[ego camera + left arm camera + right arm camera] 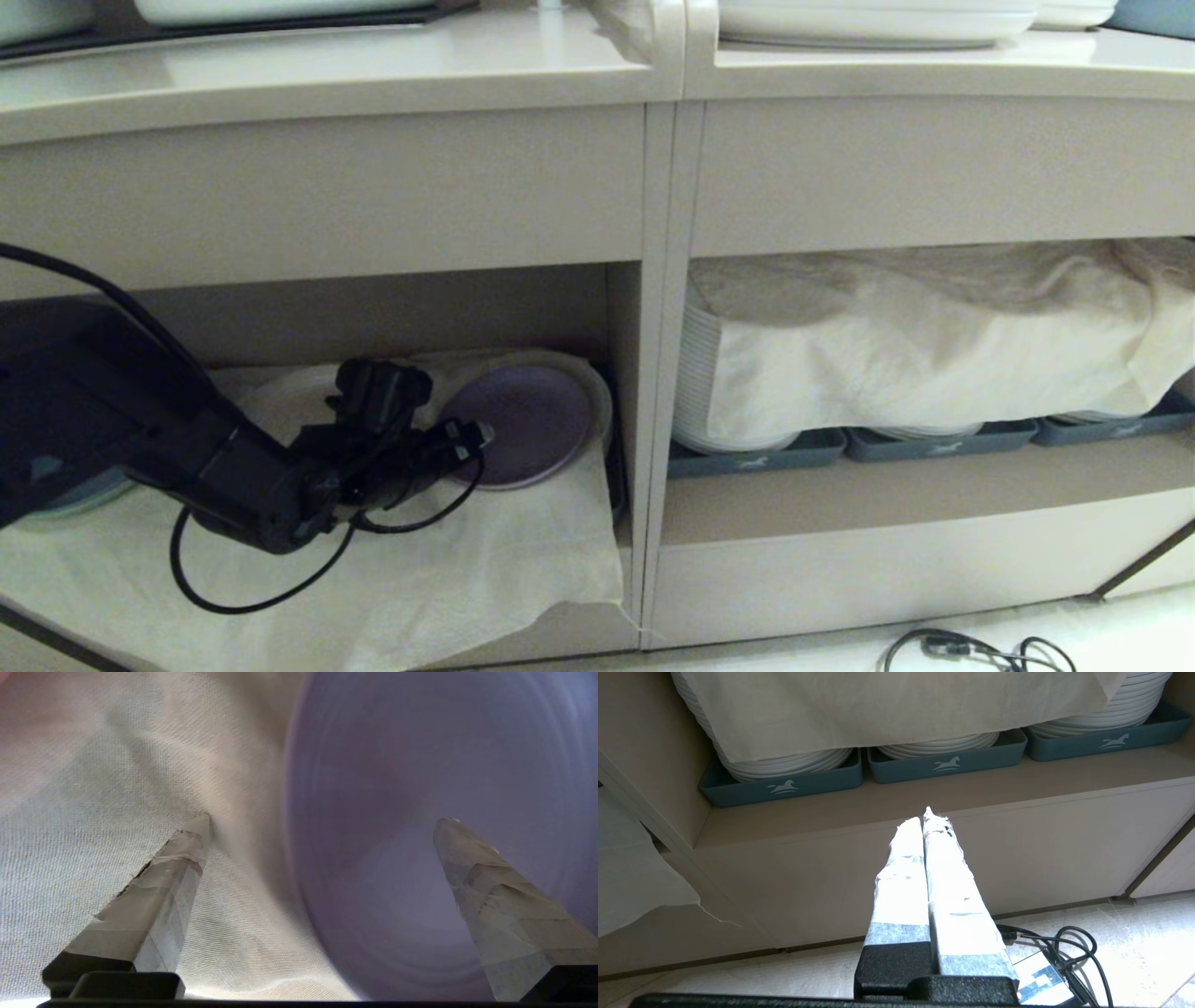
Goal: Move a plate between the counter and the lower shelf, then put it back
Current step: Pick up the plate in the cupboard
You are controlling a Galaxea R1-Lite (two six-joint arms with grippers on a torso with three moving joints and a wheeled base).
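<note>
On the lower shelf (523, 597), left gripper (322, 821) jaws gape astride the plate (527, 425) rim; right gripper (927, 819) jaws together

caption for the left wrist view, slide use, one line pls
Left gripper open, jaws straddling the lilac plate's edge above the white cloth.

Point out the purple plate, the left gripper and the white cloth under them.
purple plate (527, 425): head view, centre of its face.
left gripper (322, 821): left wrist view, midway between its open jaws' tips.
white cloth (485, 560): head view, draped front part.
</note>
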